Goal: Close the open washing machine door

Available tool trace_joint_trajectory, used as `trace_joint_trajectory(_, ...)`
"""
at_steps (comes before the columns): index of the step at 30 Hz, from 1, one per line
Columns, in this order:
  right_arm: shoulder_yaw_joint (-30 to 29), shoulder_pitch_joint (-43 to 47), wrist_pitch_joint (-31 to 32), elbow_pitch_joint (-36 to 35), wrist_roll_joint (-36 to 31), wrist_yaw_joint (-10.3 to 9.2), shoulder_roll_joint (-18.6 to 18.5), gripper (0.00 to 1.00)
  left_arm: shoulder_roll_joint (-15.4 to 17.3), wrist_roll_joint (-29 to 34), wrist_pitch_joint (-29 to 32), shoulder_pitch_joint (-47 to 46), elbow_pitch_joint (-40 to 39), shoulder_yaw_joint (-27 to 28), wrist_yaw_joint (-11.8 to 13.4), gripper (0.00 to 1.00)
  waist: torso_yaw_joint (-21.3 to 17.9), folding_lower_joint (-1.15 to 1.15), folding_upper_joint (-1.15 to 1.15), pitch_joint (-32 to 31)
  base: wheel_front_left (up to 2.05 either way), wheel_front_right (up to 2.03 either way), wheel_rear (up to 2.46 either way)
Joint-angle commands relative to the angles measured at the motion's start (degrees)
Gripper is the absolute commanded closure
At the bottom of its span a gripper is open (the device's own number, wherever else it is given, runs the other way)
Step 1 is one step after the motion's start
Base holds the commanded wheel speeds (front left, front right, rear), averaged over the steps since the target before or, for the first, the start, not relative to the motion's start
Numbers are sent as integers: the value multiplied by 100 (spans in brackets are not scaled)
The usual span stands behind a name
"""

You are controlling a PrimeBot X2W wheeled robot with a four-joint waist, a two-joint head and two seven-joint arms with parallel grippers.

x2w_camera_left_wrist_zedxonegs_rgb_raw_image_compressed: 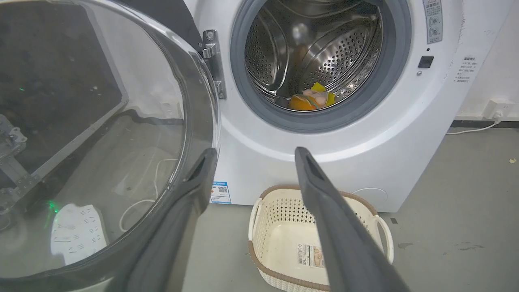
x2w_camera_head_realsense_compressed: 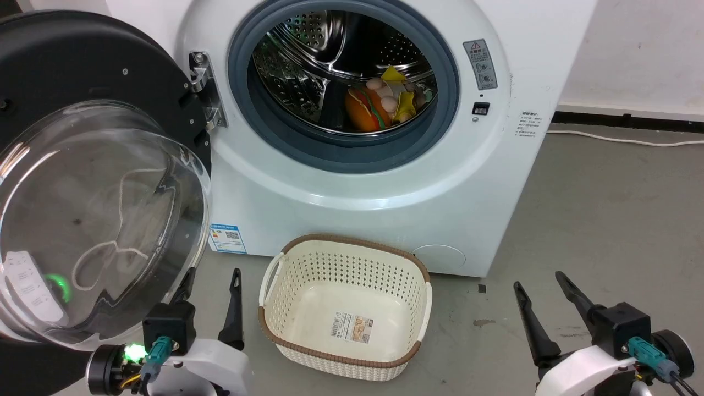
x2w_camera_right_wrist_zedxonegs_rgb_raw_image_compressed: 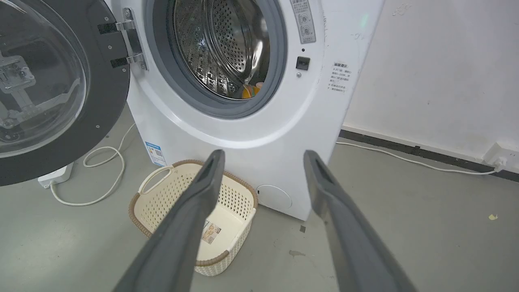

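Long dark fingers (x2w_camera_head_realsense_compressed: 234, 308); black wrist blocks (x2w_camera_head_realsense_compressed: 615, 324); white shells (x2w_camera_head_realsense_compressed: 583, 366); teal plugs (x2w_camera_head_realsense_compressed: 641, 347); green light (x2w_camera_head_realsense_compressed: 132, 351)

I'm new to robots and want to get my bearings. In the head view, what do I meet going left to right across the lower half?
washing machine door → left fingers, open → cream basket → right fingers, open

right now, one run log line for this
washing machine door: wide open | left gripper: open, by door glass | right gripper: open, free | toys: in drum | basket: empty
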Motion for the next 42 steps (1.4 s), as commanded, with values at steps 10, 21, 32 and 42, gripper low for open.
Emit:
trace_joint_trajectory(10,40,89,-162,27,260,1,-1,0,1,-202,-162,65,36,-94,-30,100,6,0,0,0,0,0,0)
trace_joint_trajectory(21,78,157,-294,68,487,1,-1,0,7,-389,-295,104,42,-188,-72,100,18,0,0,-10,0,0,0)
trace_joint_trajectory(32,38,221,-425,86,675,1,-1,0,18,-571,-428,-8,-295,-115,-99,100,86,0,0,-19,0,0,0)
trace_joint_trajectory(42,-35,300,-545,108,872,2,-2,0,98,-736,-548,-256,-970,310,-71,100,230,0,0,-30,0,0,0)
